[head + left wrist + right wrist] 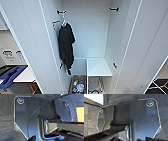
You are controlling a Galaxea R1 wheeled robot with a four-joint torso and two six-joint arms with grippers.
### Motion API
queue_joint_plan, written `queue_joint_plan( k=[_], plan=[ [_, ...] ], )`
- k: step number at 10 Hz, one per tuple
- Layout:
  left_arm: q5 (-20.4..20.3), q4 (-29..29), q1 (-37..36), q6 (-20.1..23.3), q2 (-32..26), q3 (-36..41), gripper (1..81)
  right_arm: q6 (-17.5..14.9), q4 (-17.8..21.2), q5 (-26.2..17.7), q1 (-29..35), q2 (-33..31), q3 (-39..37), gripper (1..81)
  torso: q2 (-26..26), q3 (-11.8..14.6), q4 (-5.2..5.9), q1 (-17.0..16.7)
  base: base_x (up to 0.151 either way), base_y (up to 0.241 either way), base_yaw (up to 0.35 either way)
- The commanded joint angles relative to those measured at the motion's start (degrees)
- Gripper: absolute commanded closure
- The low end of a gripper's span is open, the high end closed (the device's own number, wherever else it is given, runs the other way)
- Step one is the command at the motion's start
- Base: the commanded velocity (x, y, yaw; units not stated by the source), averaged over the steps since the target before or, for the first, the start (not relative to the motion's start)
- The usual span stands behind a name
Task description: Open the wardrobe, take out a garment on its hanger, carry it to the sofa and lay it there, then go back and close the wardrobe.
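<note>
Wardrobe (87, 37), white and tall, stands with both doors swung wide; a dark shirt (66, 46) hangs from the rail's left end to the left of a white shelf (98, 67). Claw states cannot be told.

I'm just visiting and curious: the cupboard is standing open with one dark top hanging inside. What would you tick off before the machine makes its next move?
1. Wardrobe doors swung wide: ok, both stand open and the inside is in full sight.
2. Maroon jacket gone from the rail: ok, the head view has none hanging there.
3. Dark shirt hanging on its white hanger: ok, at the left end.
4. Clothing clear of the door path: cannot tell; the shirt hangs close to the left door.
5. Lower compartments: ok, the clutter in the bin sits inside.
6. Pincers free and empty: cannot tell from the wrist views.
</note>
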Motion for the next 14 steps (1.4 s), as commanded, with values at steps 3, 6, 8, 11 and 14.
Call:
queue_joint_plan(
  k=[3, 6, 8, 11, 14],
  plan=[
    [8.9, -6.03, -1.27, 1.59, -2.73, 0.24, 1.0, 0.46, 0.9, -2.89, 3.74, -1.61, 1.36, 1.0, 0.0, 0.0, 0.0, 0.05, 0.0, 0.0, 0.0],
    [6.11, -29.75, -1.87, 32.26, -3.86, 0.34, 1.0, 0.81, 1.07, -2.81, 4.44, -7.12, 8.27, 1.0, 0.0, 0.02, 0.02, 0.05, 0.0, 0.0, 0.0],
    [5.56, -44.37, -2.84, 43.74, -5.88, 1.82, 1.0, 2.99, 1.96, -2.81, 6.1, -13.78, 15.37, 1.0, 0.0, 0.02, 0.02, 0.05, 0.0, 0.0, 0.0],
    [4.26, -48.15, -4.43, 44.26, -9.4, 2.26, 1.0, 7.92, 1.96, -2.45, 9.62, -24.17, 25.5, 1.0, 0.0, 0.02, 0.02, 0.05, 0.0, 0.0, 0.0],
    [-0.32, -47.62, -4.96, 44.62, -15.37, 9.1, 1.0, 11.79, 1.96, -2.37, 12.44, -29.47, 27.38, 1.0, 0.0, 0.0, 0.02, 0.05, 0.0, 0.0, 0.0]
  ],
)
